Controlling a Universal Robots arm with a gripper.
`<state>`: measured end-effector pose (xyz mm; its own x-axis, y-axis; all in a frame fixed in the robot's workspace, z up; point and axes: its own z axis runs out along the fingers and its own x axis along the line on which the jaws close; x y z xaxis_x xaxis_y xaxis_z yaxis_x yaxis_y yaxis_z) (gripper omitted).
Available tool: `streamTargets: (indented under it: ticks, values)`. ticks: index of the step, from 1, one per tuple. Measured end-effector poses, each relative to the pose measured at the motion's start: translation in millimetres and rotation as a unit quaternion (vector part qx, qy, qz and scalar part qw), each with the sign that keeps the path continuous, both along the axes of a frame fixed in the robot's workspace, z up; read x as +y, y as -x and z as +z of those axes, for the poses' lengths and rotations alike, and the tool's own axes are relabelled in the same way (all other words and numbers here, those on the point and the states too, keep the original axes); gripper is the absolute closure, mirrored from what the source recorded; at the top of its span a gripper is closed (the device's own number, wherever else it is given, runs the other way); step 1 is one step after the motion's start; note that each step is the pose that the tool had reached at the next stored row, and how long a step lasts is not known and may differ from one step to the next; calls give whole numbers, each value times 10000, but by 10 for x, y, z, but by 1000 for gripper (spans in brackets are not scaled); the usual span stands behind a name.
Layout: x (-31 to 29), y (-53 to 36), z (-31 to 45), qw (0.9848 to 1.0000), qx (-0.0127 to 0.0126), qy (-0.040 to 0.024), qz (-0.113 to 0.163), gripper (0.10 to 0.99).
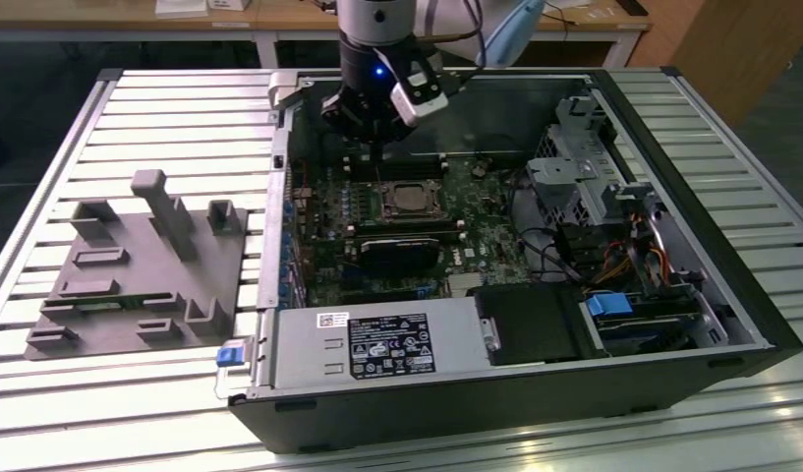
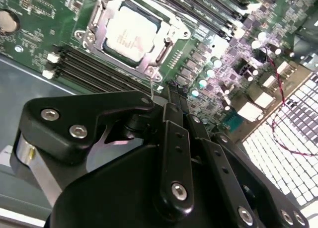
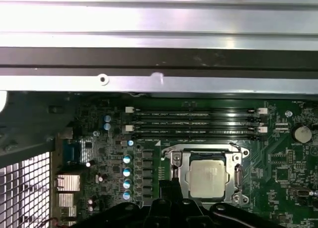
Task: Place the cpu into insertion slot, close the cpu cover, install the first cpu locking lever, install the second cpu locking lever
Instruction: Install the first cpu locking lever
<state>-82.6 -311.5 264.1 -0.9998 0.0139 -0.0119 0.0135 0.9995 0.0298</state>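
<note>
An open computer case (image 1: 506,418) lies on a slatted table (image 1: 139,108). From above, the way down to the cpu (image 1: 408,200) at the board's middle is open, with the gripper (image 1: 374,152) hanging at its far edge. Low memory slots (image 3: 196,123) run along the far side. A taller black block (image 1: 404,251) stands just near of the cpu. On the exterior view's right, a drive cage (image 1: 578,177) and loose cables (image 1: 592,258) crowd in; the power supply box (image 1: 374,344) walls off the near side.

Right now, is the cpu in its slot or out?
In. The cpu lies flat and level with the board, framed by the flat-lying cpu cover.
</note>
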Motion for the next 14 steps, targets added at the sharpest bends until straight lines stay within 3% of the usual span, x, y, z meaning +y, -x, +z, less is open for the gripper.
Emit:
streamTargets:
  ticks: [14]
  values:
    - [25,109,-30,10000,0,-2,0,965]
